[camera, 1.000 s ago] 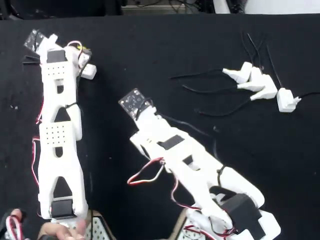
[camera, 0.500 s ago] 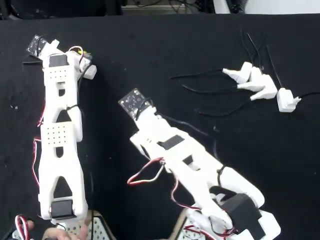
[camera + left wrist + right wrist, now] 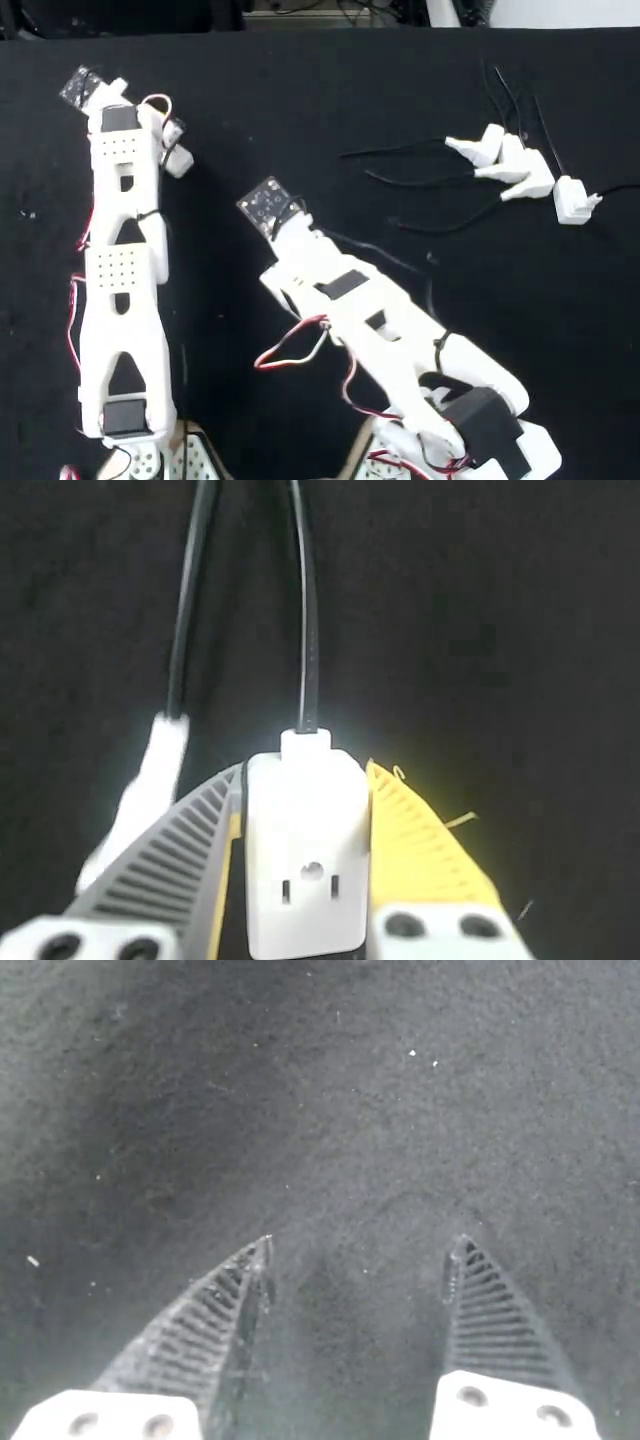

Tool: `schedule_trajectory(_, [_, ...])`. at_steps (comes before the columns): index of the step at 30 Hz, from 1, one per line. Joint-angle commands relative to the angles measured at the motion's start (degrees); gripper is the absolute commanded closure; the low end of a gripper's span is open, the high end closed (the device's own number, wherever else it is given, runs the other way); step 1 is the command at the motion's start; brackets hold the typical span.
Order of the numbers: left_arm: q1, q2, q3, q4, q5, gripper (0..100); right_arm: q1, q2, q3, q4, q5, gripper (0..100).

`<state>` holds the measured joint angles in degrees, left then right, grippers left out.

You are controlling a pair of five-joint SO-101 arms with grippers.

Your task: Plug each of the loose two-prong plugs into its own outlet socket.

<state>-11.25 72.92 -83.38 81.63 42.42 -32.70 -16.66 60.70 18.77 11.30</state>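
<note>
Outlet socket (image 3: 305,865) at the worktop's (image 3: 300,110) far-left corner: long axis along the left pincer (image 3: 305,772), slotted face toward the wrist, cord (image 3: 308,610) leading away. That pincer is clamped on its sides. Right pincer (image 3: 360,1250) spread wide, empty.

The outlet socket (image 3: 305,850) sits in the left claw (image 3: 305,770) — a plug lies right beside it on the table (image 3: 330,100).

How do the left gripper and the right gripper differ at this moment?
The left gripper is shut on a white socket; the right gripper is open and holds nothing. The left has one yellow finger and one grey; the right's both look grey. Both have ribbed fingers.
</note>
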Motion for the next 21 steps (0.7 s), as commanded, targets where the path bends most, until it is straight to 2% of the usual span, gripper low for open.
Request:
schedule_trajectory(1, [2.95, -2.64, -12.70, 11.96, -7.65, 97, -0.62, -2.77, -0.31, -1.14, 0.26, 73.3])
schedule_trajectory(5, [3.56, -5.10, -11.82, 19.08, -14.33, 97, -0.62, -2.77, -0.31, -1.14, 0.26, 73.3])
schedule_trajectory(14, [3.47, -9.93, -9.89, 19.52, -31.56, 97, -0.62, -2.77, -0.22, -1.14, 0.26, 73.3])
schedule_trajectory(18, [3.56, -17.49, -6.29, 19.52, -34.64, 97, -0.62, -2.77, -0.31, -1.14, 0.26, 73.3])
schedule_trajectory(21, [3.56, -25.41, 2.42, 19.52, -34.64, 97, -0.62, -2.77, -0.40, -1.14, 0.26, 73.3])
